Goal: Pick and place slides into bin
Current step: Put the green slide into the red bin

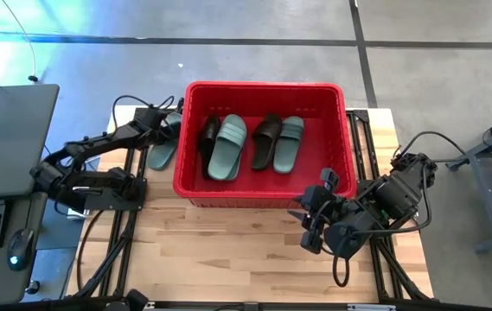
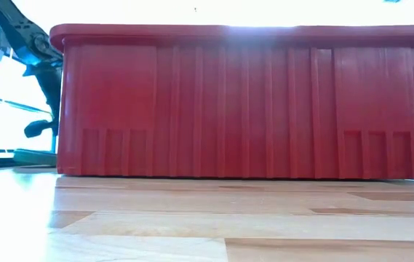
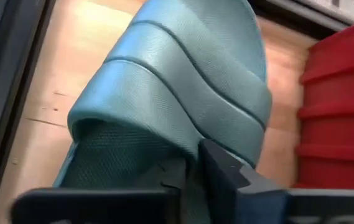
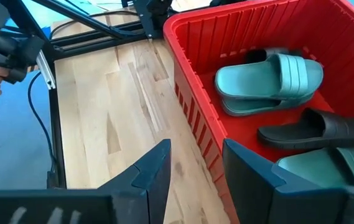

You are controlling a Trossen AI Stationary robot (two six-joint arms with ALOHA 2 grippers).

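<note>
Red bin (image 1: 195, 186) holds five slides: black (image 1: 207, 142), two stacked sage green (image 1: 228, 147), black (image 1: 266, 140), sage green (image 1: 288, 143). Left gripper (image 1: 166, 121) just outside the bin's left wall, fingers pinching a sage green slide's strap (image 3: 183, 93), that slide (image 1: 164, 149) lying on the wooden table (image 1: 228, 250) beside the bin. Right gripper (image 1: 306, 226) near the bin's front right corner, fingers (image 4: 155, 171) spread, holding nothing.
</note>
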